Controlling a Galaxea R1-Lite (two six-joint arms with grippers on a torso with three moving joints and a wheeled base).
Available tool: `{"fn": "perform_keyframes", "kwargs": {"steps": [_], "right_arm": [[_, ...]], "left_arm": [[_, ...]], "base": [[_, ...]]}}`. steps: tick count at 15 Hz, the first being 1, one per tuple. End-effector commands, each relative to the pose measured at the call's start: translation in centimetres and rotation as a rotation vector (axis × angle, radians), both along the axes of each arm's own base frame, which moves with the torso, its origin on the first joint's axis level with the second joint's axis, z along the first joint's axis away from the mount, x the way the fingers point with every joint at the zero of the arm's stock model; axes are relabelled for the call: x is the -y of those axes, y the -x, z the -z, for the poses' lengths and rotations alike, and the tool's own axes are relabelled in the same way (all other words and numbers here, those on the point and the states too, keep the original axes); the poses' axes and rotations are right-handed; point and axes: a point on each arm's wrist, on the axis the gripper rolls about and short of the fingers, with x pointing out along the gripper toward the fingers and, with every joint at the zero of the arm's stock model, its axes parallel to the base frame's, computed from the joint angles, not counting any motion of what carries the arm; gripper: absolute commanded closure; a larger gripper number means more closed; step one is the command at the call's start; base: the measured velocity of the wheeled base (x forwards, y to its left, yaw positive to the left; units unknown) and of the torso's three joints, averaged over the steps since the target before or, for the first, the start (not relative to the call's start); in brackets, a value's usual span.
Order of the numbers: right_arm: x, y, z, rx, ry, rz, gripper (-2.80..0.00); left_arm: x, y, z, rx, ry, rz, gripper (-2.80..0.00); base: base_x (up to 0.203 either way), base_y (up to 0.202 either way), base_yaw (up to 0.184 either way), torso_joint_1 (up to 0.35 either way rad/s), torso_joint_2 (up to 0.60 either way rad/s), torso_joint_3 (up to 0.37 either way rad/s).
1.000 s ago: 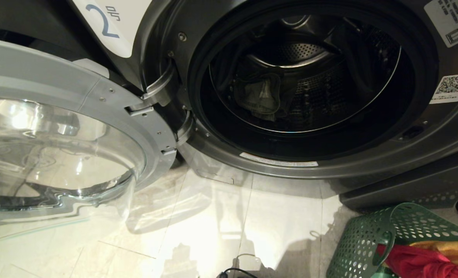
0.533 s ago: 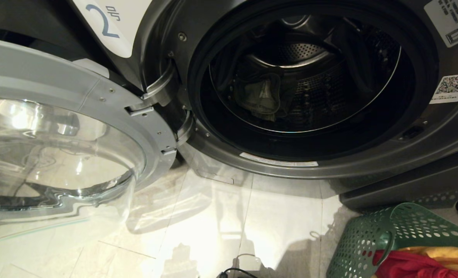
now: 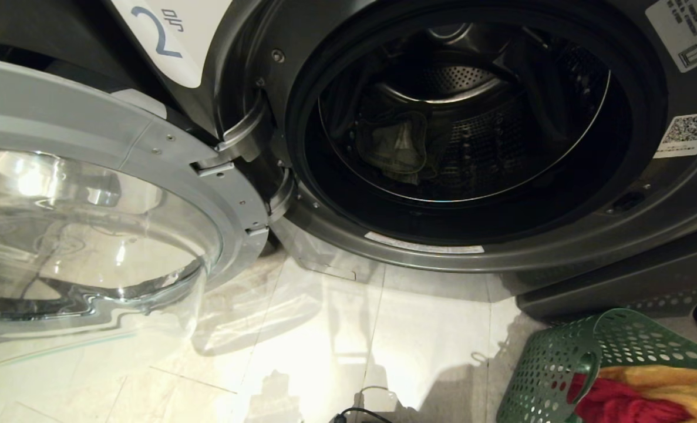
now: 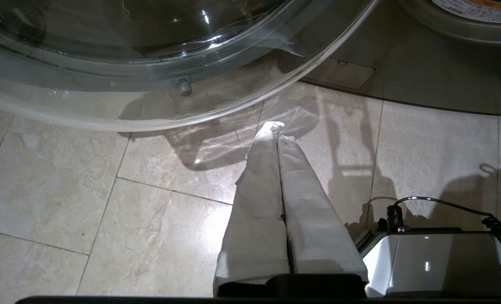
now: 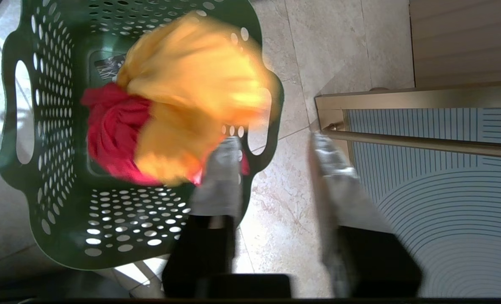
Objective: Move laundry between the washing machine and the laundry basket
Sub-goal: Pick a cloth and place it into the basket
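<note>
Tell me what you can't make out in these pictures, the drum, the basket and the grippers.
- Washing machine drum, head view: one dark garment shows; darkness hides anything deeper.
- Laundry basket, head view: cut off by the frame's corner.
- Yellow-orange garment, right wrist view: motion-blurred, so whether it has landed is unclear.
- Right gripper: open, absent from the head view.
- Left gripper: shut, seen only in its wrist view.

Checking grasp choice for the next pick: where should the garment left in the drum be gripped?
Judging by its pose, grip the jeans at the raised crumpled fold facing the door opening, coming straight in through the washing machine front, since the fabric bunches upward there.
</note>
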Motion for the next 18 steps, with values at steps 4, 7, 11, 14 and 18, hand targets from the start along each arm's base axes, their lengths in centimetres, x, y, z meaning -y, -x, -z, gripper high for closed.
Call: {"fn": "perform_keyframes", "kwargs": {"steps": [4,7,11,14,18], "right_arm": [[0.0,0.0,0.1,-0.001,-0.003,0.0,-2.8],[-0.1,-0.1,-0.1,0.002,0.001,-0.026,-2.8],[-0.9,-0.8,-0.8,0.083,0.041,-0.3,-2.8],[-2.2,-1.2,-0.8,0.119,0.062,-0.585,-2.8],[-3.3,-1.0,-0.2,0.112,0.083,-0.823,-2.8]], "left_arm": [[0.0,0.0,0.0,-0.002,0.0,0.0,0.0],[0.0,0.0,0.0,-0.002,0.0,0.0,0.0],[0.0,0.0,0.0,-0.002,0.0,0.0,0.0],[0.0,0.0,0.0,-0.002,0.0,0.0,0.0],[0.0,0.0,0.0,-0.002,0.0,0.0,0.0]], "base": [[0.0,0.0,0.0,0.0,0.0,0.0],[0.0,0.0,0.0,0.0,0.0,0.0],[0.0,0.0,0.0,0.0,0.0,0.0],[0.0,0.0,0.0,0.0,0.0,0.0],[0.0,0.0,0.0,0.0,0.0,0.0]]}}
